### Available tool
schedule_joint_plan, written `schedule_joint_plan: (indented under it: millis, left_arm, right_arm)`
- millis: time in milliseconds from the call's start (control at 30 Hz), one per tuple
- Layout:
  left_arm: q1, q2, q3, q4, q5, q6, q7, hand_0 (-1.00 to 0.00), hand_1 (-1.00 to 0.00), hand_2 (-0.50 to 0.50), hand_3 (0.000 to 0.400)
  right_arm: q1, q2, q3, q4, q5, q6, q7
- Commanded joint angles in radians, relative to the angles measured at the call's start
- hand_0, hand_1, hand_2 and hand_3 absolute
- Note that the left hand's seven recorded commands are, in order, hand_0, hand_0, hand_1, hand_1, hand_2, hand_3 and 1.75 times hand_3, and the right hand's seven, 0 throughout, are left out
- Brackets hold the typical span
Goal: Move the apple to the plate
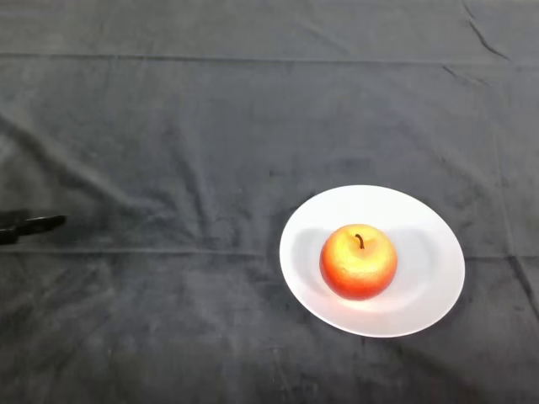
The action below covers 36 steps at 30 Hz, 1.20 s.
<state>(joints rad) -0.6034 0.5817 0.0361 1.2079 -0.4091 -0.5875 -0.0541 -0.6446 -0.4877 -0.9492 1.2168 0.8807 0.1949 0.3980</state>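
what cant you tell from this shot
1. Left hand: in the head view only a black tip shows at the left edge; the frame cuts off the rest, so its pose is unclear.
2. Underside of the red and yellow apple: hidden by the apple itself.
3. Middle of the round white plate: covered by the apple sitting on it.
4. Table under the dark cloth: fully draped.

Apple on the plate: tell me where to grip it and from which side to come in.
Grip the apple around its widest middle, coming down from above. It sits upright on the white plate with its stem pointing up, and its round sides are free all around. The left hand is far off at the view's left edge.
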Motion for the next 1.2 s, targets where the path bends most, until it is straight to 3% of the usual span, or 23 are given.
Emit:
schedule_joint_plan:
  millis: [33, 633, 1200]
  left_arm:
    - [0.033, 0.074, 0.044, 0.036, -0.022, 0.024, 0.017, 0.0, 0.0, 0.0, 0.0]
    - [0.073, 0.12, 0.214, 0.044, -0.088, 0.085, 0.093, 0.0, 0.0, 0.0, 0.0]
    - [0.075, 0.104, 0.352, 0.036, -0.155, 0.135, 0.143, 0.0, 0.0, 0.0, 0.0]
  right_arm:
    - [-0.015, -0.018, -0.0028, -0.003, 0.018, -0.008, 0.0006]
    - [-0.015, -0.018, -0.003, -0.002, 0.0181, -0.008, 0.0008]
    - [-0.015, -0.019, -0.0031, -0.002, 0.0181, -0.008, 0.0012]
